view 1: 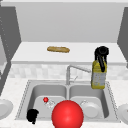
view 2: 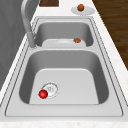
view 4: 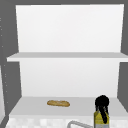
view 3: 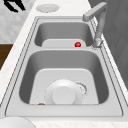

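Low at the sink's front left corner (view 1: pixel 22 115): left hand (view 1: pixel 32 115), idle in the air, fingers curled on nothing, small red ball (view 1: pixel 45 99) by the left basin's drain. Further right, above the right basin: right hand (view 1: pixel 101 53) clamped from above round the neck of a yellow bottle (view 1: pixel 98 75), hung upright just beside the faucet (view 1: pixel 75 68), presumably so as not to spill. Pale label on the bottle, writing too blurred to read.

The shelf (view 1: pixel 30 53) is open except for a bread roll (view 1: pixel 58 49) left of centre. Passage between the basins is open in front of the faucet (view 1: pixel 72 71). The right basin floor is largely taken, seemingly, by a plate (view 3: pixel 63 92).
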Controlling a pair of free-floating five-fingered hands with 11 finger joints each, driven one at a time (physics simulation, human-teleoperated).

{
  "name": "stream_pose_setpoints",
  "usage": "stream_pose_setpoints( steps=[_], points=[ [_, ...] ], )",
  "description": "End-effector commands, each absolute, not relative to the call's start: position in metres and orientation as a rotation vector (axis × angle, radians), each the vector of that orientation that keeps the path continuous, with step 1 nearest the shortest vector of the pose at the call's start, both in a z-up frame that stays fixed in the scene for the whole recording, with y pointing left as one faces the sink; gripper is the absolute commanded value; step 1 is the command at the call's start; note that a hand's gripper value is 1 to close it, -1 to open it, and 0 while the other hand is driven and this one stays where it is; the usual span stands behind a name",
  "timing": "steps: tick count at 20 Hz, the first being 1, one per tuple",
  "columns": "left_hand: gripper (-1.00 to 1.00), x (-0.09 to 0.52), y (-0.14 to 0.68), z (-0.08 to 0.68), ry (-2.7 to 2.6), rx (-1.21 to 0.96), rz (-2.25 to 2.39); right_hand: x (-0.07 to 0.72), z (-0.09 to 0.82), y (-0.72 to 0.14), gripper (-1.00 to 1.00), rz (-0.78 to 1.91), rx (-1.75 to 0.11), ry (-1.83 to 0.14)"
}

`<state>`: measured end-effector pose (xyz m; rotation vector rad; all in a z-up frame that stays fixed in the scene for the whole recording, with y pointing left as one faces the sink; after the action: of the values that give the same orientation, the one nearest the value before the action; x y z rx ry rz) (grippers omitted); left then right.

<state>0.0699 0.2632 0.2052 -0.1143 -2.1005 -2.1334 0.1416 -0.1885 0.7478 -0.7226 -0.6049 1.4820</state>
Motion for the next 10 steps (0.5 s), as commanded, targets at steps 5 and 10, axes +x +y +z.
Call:
stream_pose_setpoints(
  steps=[5,10],
  points=[
    [0.0,0.07,0.263,0.205,-2.101,-0.114,-2.133,0.154,0.799,-0.167,1.0,1.504,-0.728,-0.637],
    [0.0,0.07,0.263,0.205,-2.101,-0.114,-2.133,0.163,0.835,-0.16,1.0,1.497,-0.736,-0.639]
  ],
)
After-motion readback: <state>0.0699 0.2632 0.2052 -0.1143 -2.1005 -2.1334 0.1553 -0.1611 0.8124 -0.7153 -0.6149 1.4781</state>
